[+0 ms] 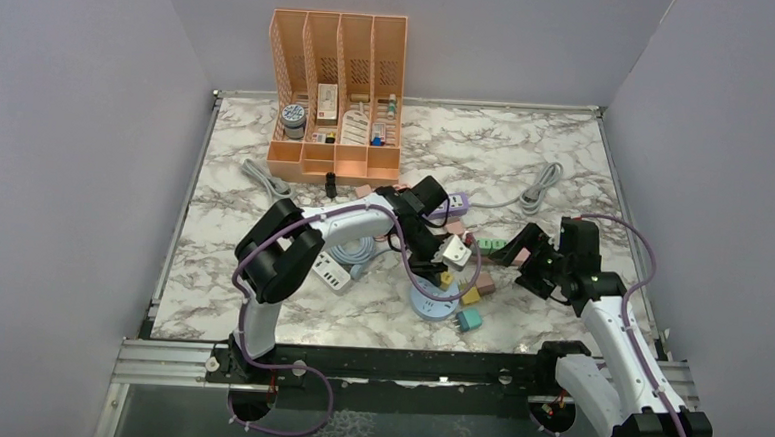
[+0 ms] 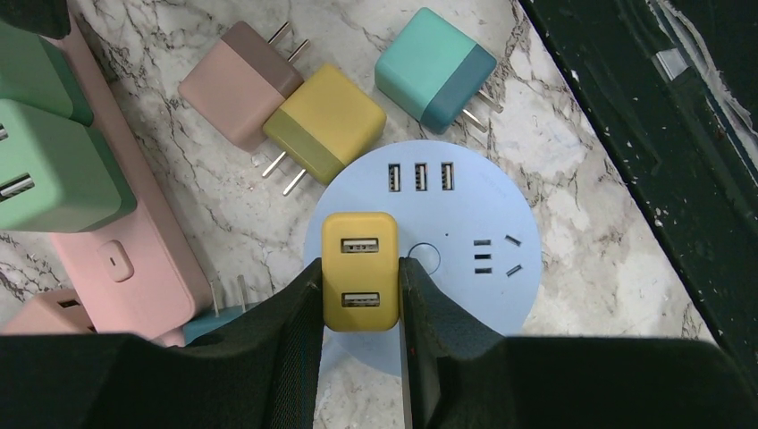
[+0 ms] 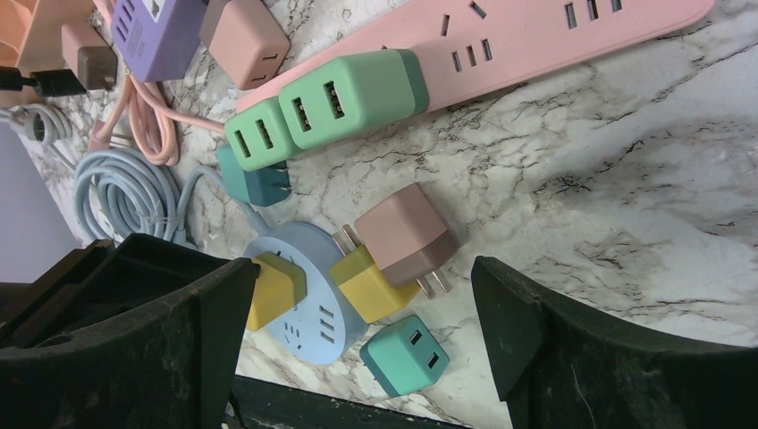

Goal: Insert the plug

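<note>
A yellow USB charger plug [image 2: 359, 241] stands upright on the round light-blue socket hub [image 2: 474, 268], near its back edge. My left gripper [image 2: 359, 268] is shut on the plug, with a finger pressed on each side. In the top view the hub [image 1: 429, 306] lies at centre front, under the left gripper [image 1: 445, 264]. My right gripper [image 3: 365, 268] is open and empty, hovering to the right of the hub [image 3: 313, 313], where the plug [image 3: 275, 288] shows too. In the top view the right gripper [image 1: 526, 261] is apart from the hub.
Loose pink [image 2: 237, 85], yellow [image 2: 324, 121] and teal [image 2: 433, 67] plugs lie just to the right of the hub. A pink power strip [image 2: 152, 268] holds green plugs [image 2: 54, 170]. An orange organizer [image 1: 337, 86] stands at the back. A white power strip [image 1: 333, 273] and cables lie on the left.
</note>
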Controlling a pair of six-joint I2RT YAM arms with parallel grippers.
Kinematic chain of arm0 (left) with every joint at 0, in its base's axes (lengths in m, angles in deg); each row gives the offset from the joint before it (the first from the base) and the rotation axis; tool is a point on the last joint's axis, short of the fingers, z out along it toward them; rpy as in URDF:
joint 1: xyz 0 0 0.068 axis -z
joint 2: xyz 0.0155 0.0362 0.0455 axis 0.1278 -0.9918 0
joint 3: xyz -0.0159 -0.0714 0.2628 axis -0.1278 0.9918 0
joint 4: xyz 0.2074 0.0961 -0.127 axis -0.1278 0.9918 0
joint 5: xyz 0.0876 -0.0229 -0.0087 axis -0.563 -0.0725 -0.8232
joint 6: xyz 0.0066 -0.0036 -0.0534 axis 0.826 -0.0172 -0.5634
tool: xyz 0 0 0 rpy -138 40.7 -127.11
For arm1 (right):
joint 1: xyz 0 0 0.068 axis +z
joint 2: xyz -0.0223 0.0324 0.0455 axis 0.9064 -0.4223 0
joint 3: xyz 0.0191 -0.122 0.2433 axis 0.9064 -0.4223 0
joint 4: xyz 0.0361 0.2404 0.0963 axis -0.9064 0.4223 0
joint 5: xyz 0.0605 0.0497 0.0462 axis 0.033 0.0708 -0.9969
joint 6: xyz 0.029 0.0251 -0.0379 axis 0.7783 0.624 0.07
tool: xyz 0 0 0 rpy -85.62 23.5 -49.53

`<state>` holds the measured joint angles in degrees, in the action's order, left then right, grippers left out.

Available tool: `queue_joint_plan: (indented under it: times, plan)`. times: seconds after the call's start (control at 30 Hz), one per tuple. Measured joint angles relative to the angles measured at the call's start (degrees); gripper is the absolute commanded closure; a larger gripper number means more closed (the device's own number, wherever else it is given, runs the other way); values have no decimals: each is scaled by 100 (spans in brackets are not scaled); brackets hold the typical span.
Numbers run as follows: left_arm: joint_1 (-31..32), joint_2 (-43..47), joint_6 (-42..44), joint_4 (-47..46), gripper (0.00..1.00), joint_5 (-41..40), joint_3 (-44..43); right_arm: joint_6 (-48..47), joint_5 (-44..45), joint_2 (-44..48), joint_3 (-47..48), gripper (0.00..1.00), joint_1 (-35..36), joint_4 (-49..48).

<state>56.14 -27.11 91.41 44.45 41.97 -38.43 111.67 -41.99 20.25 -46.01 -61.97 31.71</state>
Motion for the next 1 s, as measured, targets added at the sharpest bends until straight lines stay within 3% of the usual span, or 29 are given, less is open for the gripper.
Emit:
queue_joint_plan:
  times: [0.5,0.67,0.83,1.0]
  plan:
    - [201,-79,-313,4,97,-566,-114,-68,2,-17,-4,9,0,-4]
    - [245,-13,-428,-11,64,-710,-203,-155,2,-17,-22,9,0,4]
    - [256,-20,-428,37,3,-970,-168,-149,4,-17,-11,10,0,81]
    - [186,55,-431,295,1,-1040,-142,-109,-13,-90,13,14,0,227]
